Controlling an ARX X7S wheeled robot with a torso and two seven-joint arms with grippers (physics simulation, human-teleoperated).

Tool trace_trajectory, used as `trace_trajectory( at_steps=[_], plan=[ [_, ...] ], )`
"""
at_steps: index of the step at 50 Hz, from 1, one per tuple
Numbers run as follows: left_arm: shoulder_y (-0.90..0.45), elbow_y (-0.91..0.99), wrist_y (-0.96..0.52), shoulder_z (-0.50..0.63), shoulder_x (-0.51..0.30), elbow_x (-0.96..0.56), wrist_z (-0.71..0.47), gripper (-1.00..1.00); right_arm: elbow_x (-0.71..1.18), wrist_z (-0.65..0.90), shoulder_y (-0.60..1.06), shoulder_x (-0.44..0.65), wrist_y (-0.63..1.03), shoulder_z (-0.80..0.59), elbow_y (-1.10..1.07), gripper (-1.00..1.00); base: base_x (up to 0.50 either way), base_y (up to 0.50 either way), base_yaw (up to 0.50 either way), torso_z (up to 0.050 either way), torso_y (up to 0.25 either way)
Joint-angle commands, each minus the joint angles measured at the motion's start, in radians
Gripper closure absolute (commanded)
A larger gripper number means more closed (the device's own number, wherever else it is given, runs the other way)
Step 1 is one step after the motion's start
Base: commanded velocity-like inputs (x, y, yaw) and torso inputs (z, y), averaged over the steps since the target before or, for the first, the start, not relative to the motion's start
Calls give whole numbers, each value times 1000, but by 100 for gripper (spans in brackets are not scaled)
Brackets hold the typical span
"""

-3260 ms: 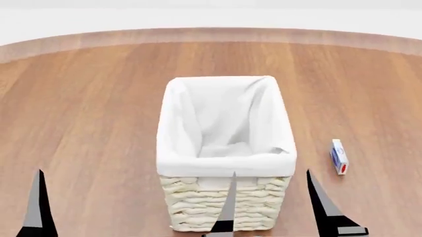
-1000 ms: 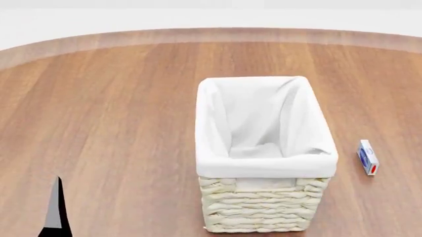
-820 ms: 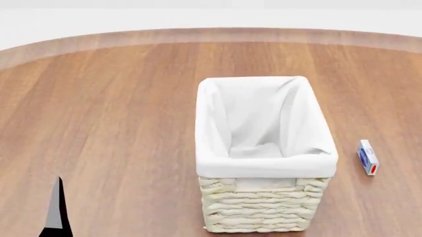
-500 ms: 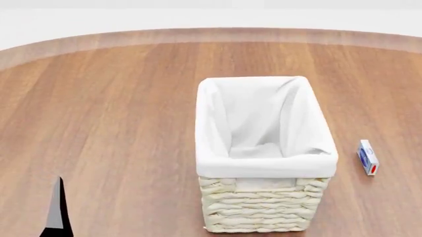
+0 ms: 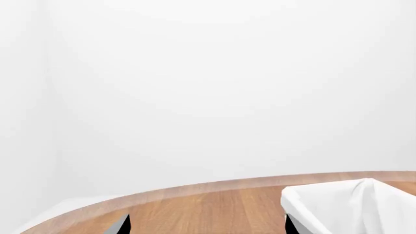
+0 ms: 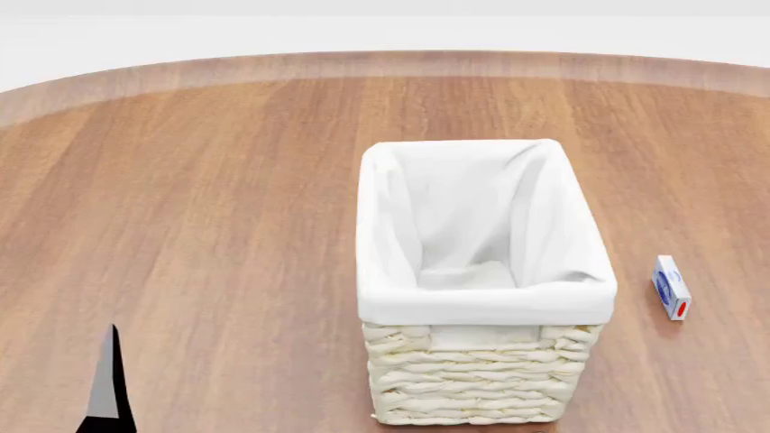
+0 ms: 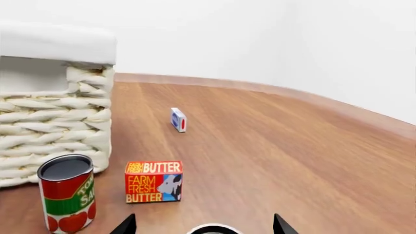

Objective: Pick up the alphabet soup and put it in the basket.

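Bright, even, diffuse light; shadows are faint, softest inside the basket (image 6: 486, 298). Everything renders sharp, without glare or blur.

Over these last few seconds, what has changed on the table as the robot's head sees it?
In the head view the basket and the small blue-and-white box sit further right than three seconds ago, by the same amount, so the camera probably turned rather than the things. The right gripper's dark fingers have left that view; one left fingertip remains. Over the last second, almost nothing changed.

The head camera looks down on the basket (image 6: 486, 281); both wrist cameras view it low, sideways.
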Motion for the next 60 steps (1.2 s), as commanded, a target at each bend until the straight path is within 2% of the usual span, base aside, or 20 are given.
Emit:
trace_trajectory(
  at_steps=[1,32,60],
  plan=[
    [-1,0,0,3,-5,-4,-5,-100,2,5,20,0,-27,-7,68,-100,0,0,0,0,0],
    [-2,-6,9,9,-21,-17,-23,-100,38,11,86,11,-55,-17,177,-100,0,0,0,0,0],
    [0,-8,19,14,-35,-28,-40,-100,67,-33,231,-4,-198,-33,537,-100,0,0,0,0,0]
  ],
)
